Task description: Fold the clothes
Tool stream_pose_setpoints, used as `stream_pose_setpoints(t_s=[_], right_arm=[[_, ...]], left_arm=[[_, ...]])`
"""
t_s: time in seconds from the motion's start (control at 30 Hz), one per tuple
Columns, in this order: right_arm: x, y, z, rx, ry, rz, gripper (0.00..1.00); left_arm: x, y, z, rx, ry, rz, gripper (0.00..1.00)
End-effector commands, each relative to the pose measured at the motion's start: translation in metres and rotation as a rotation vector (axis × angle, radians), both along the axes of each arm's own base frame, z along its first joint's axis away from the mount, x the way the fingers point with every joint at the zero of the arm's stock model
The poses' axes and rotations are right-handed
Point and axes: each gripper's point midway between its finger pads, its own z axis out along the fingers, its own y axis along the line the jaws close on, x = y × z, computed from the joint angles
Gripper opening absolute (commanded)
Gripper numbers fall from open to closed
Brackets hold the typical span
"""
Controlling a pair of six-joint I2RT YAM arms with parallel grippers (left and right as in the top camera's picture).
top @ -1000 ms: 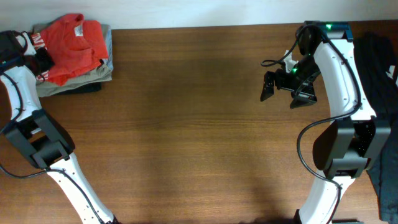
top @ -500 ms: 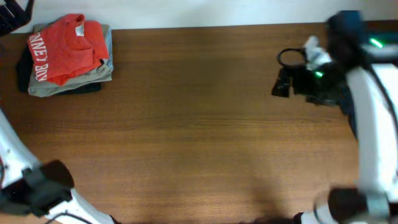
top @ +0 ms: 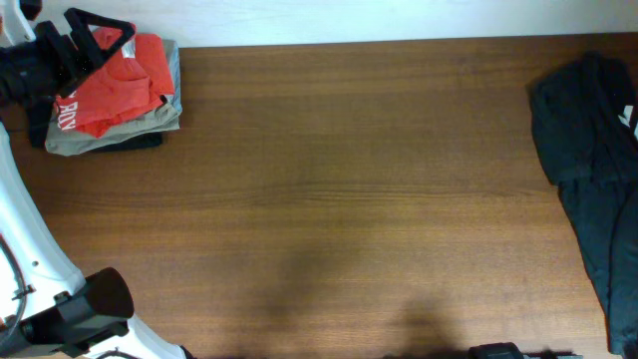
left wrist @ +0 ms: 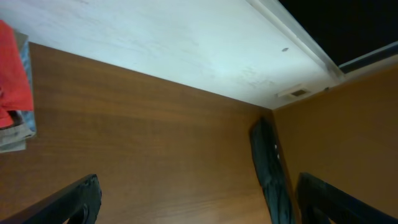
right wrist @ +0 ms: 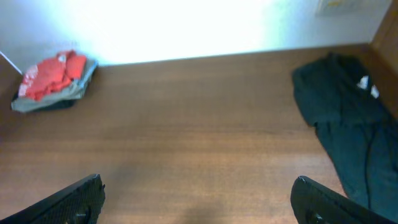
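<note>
The clothes, a red-orange T-shirt (top: 125, 85) with white lettering, lie folded on top of a stack at the table's back left corner. They also show in the right wrist view (right wrist: 51, 77) and at the left edge of the left wrist view (left wrist: 12, 68). My left gripper (top: 100, 45) hovers open over the back left of that stack, nothing between its fingers (left wrist: 84, 196). My right gripper (right wrist: 199, 202) is out of the overhead view; its own camera shows it open and empty, high above the table's front.
Khaki-grey folded garments (top: 110, 135) lie under the red shirt. A dark, crumpled garment (top: 588, 130) lies along the table's right edge, also seen from the right wrist (right wrist: 342, 118). A white wall runs behind the table.
The left gripper has opened and swung from the stack's left side to above its back corner. The right arm has pulled out of the overhead view.
</note>
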Motion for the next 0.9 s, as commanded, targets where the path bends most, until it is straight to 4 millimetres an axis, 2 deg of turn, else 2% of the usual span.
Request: stream_pose_setpoints(t_s=[0.0,0.1,0.67,0.77,0.87], right_arm=[[-0.023,-0.007,-0.004,0.004,-0.069,-0.025,0.99],[-0.032,-0.007,-0.004,0.007,-0.101,-0.024,0.99],[-0.032,-0.007,-0.005,0.007,-0.098,-0.024,0.99],[-0.015,-0.01,-0.021,-0.007,-0.037,-0.062,0.99],[0.023,-0.011,-0.049,-0.031,0.022,-0.091,0.99]], left_arm=[[0.001,0.003,-0.004,0.014,0.015,0.018,0.99],[0.001,0.003,-0.004,0.014,0.015,0.018,0.99],[0.001,0.003,-0.004,0.014,0.015,0.018,0.99],[0.001,0.003,-0.004,0.014,0.015,0.018,0.99],[0.001,0.003,-0.004,0.014,0.015,0.018,0.99]])
